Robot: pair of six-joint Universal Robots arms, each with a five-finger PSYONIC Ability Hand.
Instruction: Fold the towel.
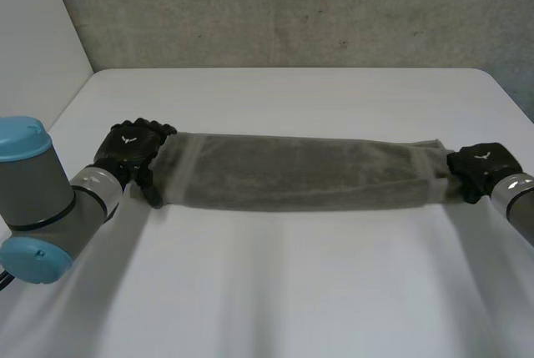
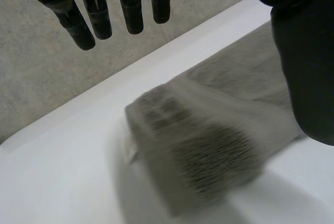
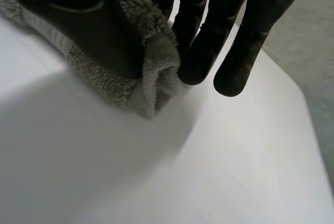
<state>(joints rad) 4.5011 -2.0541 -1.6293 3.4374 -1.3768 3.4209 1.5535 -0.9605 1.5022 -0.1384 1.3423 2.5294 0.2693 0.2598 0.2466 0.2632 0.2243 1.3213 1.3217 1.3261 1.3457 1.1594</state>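
Observation:
The grey towel [image 1: 292, 170] lies as a long folded strip across the white table [image 1: 292, 291], from one hand to the other. My left hand [image 1: 129, 151] is at the strip's left end. In the left wrist view its fingers [image 2: 130, 10] are straight and apart from the thumb, hovering over that towel end [image 2: 209, 135] without gripping it. My right hand [image 1: 480, 168] is at the right end. In the right wrist view its thumb [image 3: 88, 31] presses on the towel's short edge [image 3: 156, 57] and its fingers [image 3: 198, 51] close against the other side, pinching it.
A grey wall [image 1: 292, 7] runs behind the table's far edge. White tabletop stretches in front of the towel and behind it. The left arm's grey joint with its light-blue cap [image 1: 25, 199] stands at the near left.

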